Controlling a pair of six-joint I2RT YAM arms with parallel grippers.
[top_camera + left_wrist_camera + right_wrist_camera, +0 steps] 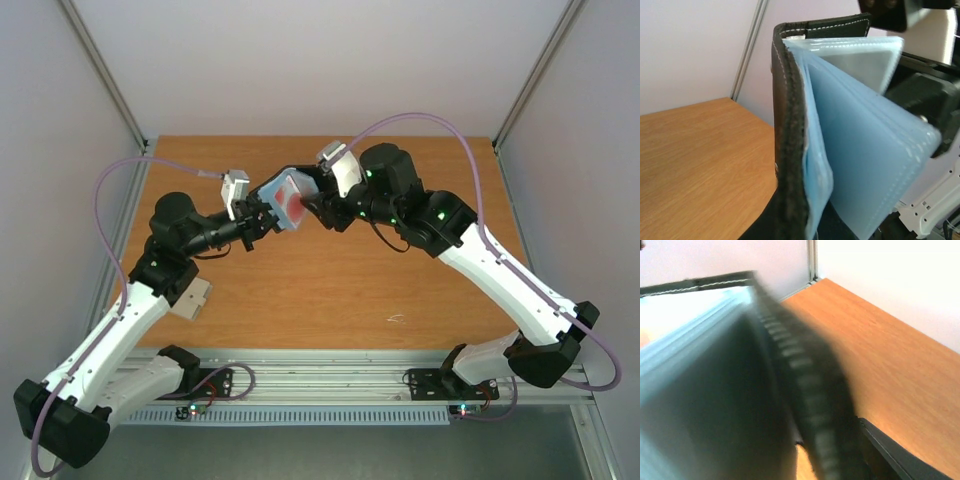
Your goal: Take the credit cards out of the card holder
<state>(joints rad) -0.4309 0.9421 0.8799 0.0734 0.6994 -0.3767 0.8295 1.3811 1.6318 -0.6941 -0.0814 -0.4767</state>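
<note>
In the top view the card holder [283, 196] hangs open above the middle of the table, its pale blue inside facing up. A whitish credit card with a red round spot [292, 204] shows in its top sleeve. My left gripper [262, 222] is shut on the holder's lower left edge. In the left wrist view the black stitched cover [789, 150] rises from the jaws beside fanned blue sleeves [865, 155]. My right gripper [318, 208] is at the holder's right edge. The right wrist view is blurred; the cover edge [805, 390] lies beside one finger [905, 455].
A beige flat piece [191, 298] lies on the wooden table [400, 280] beside the left arm. Metal frame posts [105, 75] and pale walls close the back and both sides. The arms' cables arc over the rear of the table.
</note>
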